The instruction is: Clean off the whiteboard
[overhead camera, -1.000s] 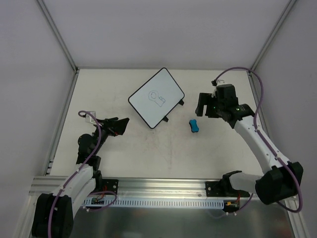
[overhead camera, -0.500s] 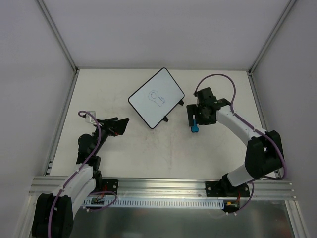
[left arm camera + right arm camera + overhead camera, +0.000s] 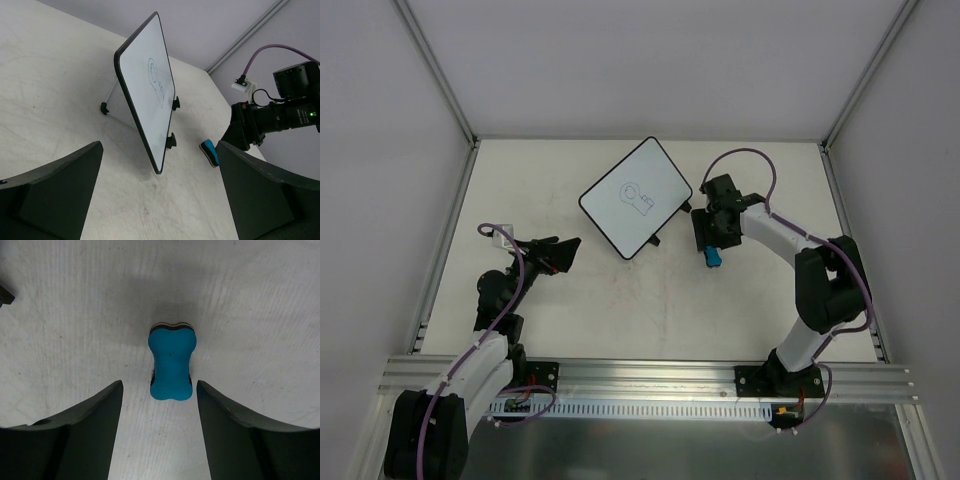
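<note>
The whiteboard [image 3: 636, 197] lies turned diagonally at the middle back of the table, with a pen doodle on it and two black tabs on its right edge. In the left wrist view the whiteboard [image 3: 147, 95] looks tilted on a thin white leg. The blue bone-shaped eraser [image 3: 713, 258] lies on the table to its right. My right gripper [image 3: 707, 233] is closing just behind the eraser. In the right wrist view the eraser [image 3: 171, 365] sits just ahead of the right gripper [image 3: 159, 386], untouched. My left gripper [image 3: 560, 255] is open and empty, to the front left of the board, and also shows in its own view [image 3: 160, 150].
The table is a pale, scuffed surface with metal frame rails [image 3: 448, 215] along its left and right sides and white walls behind. The right arm's purple cable [image 3: 750, 158] loops above its wrist. The right arm [image 3: 280, 117] shows beyond the eraser in the left wrist view.
My right arm has lowered its now closing gripper to just above the eraser. The left arm, board and eraser have not moved.
</note>
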`<state>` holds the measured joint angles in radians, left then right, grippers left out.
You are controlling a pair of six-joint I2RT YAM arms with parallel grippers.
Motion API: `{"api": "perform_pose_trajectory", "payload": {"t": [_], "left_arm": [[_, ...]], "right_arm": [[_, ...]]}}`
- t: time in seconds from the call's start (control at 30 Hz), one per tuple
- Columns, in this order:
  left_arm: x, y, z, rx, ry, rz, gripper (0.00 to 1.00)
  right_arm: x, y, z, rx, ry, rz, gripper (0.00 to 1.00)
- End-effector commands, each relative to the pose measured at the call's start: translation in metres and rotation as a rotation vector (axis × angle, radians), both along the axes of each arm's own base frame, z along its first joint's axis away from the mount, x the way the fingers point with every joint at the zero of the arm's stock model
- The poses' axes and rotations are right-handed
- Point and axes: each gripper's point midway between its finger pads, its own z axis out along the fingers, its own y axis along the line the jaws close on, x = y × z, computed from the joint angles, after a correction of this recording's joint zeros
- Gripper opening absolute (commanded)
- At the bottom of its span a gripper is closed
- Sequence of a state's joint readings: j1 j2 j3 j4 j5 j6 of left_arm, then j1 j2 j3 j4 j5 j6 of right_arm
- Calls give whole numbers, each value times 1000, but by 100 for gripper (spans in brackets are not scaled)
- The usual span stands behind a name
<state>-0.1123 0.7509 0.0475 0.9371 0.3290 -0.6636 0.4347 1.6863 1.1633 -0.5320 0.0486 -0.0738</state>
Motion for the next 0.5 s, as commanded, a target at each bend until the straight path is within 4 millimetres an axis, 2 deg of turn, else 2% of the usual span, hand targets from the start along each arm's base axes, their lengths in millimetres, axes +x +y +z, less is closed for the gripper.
{"api": "perform_pose_trajectory", "payload": {"t": [0.0,0.33,0.47], "left_arm": [[-5,-1,-7,19,-23,-1,99],[-5,-1,-6,20,-26,-4,99],[-5,-1,-7,20,-26,-4,99]], "right_arm": [[17,5,3,-14,-36,11,63],[21,1,-19,-57,-2,-5,63],[20,1,-24,-61,7,-6,56]]}}
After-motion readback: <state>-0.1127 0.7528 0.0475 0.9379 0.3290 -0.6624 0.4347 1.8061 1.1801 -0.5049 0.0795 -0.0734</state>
